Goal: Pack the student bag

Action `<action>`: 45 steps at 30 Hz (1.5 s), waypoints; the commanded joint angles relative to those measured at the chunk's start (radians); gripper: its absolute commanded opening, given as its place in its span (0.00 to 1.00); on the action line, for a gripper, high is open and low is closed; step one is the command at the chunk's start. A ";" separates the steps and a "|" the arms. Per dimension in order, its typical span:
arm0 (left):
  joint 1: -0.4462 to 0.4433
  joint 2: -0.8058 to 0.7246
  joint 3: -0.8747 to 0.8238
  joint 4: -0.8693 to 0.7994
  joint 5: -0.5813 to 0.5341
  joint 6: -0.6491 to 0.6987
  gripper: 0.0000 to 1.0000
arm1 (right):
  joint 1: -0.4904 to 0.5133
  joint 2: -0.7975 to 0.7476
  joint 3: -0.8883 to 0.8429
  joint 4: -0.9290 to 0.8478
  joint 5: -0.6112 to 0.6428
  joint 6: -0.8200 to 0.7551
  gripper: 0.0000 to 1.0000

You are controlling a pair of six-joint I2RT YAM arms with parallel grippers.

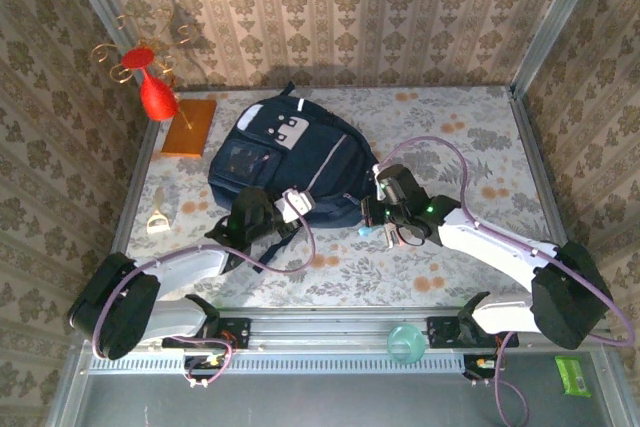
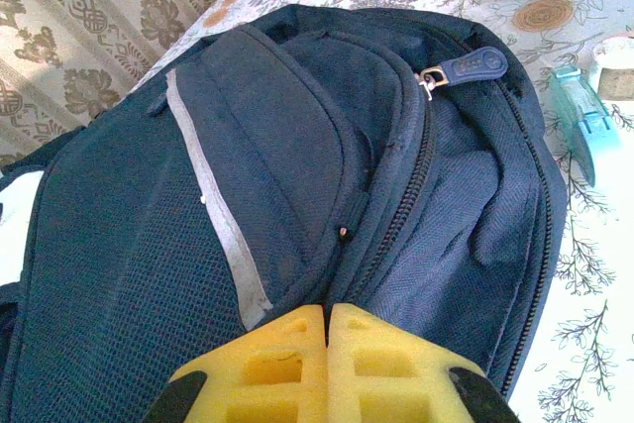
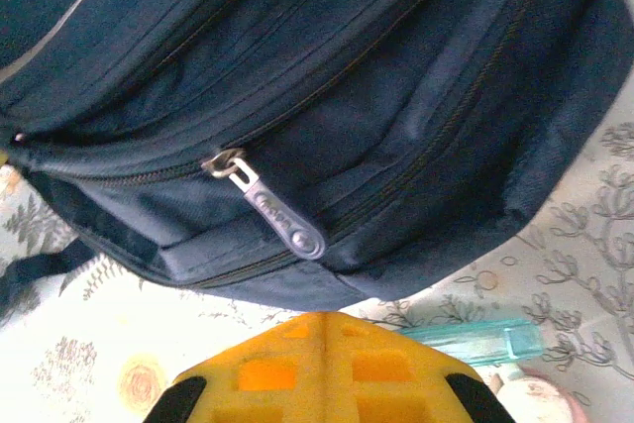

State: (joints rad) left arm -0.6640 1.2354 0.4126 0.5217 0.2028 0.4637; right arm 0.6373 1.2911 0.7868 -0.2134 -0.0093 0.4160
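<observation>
At the far left you have a red ornament [image 1: 157, 95] with gold wire curls, and just right of it an orange board [image 1: 190, 127] lying flat on the table [image 1: 480, 147]. Nearer to you on that side, a small brass-coloured object [image 1: 158, 222] sits close to the left wall.

Your left gripper [image 1: 298, 207] is at the near left edge of the student bag [image 1: 290, 157]. In the left wrist view its yellow fingers [image 2: 282, 364] are pressed flat together, so this pincer is closed, with the tips right at the bag's fabric [image 2: 297, 195]. You cannot tell whether any cloth is pinched. Beyond the tips, a pale reflective stripe [image 2: 218, 215] runs up the bag, and a zipper pull [image 2: 475, 66] lies at its far right end.

The bag lies flat in the middle of the table, its grey-white patch [image 1: 283, 127] toward the far wall.

Your right gripper [image 1: 372, 215] is at the bag's near right corner. In the right wrist view its yellow fingers [image 3: 386, 373] meet with no gap, so this pincer is closed too, just short of the bag's edge [image 3: 327, 96]. A grey zipper pull [image 3: 282, 220] hangs on the bag's side, and a clear teal tube [image 3: 475, 341] lies on the table just beside the fingers.

On the near rail to the right are a teal cup [image 1: 404, 342] and, further right, a green packet [image 1: 574, 375].
</observation>
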 commanded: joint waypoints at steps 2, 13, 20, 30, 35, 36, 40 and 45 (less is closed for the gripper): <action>0.016 -0.021 0.006 0.037 -0.014 -0.037 0.00 | 0.001 0.009 -0.002 0.044 -0.113 -0.127 0.24; 0.017 -0.020 0.005 0.046 -0.014 -0.048 0.00 | -0.061 0.123 0.110 -0.019 -0.154 -0.381 0.60; 0.017 -0.033 0.000 0.043 -0.014 -0.052 0.00 | -0.114 0.215 0.188 -0.041 -0.353 -0.459 0.57; 0.017 -0.057 0.006 0.015 -0.029 -0.053 0.00 | -0.153 0.293 0.215 -0.077 -0.430 -0.488 0.50; 0.017 -0.052 0.009 0.018 -0.034 -0.051 0.00 | -0.175 0.290 0.160 0.006 -0.492 -0.451 0.47; 0.017 -0.050 0.011 0.018 -0.034 -0.051 0.00 | -0.177 0.294 0.156 0.022 -0.502 -0.444 0.46; 0.017 -0.032 0.011 0.040 -0.032 -0.052 0.00 | -0.177 0.325 0.137 0.098 -0.530 -0.411 0.40; 0.017 -0.021 0.009 0.042 -0.032 -0.053 0.00 | -0.177 0.334 0.120 0.135 -0.535 -0.401 0.31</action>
State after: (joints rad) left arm -0.6598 1.2140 0.4126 0.5022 0.2031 0.4374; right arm 0.4591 1.6108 0.9295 -0.1143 -0.5034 -0.0002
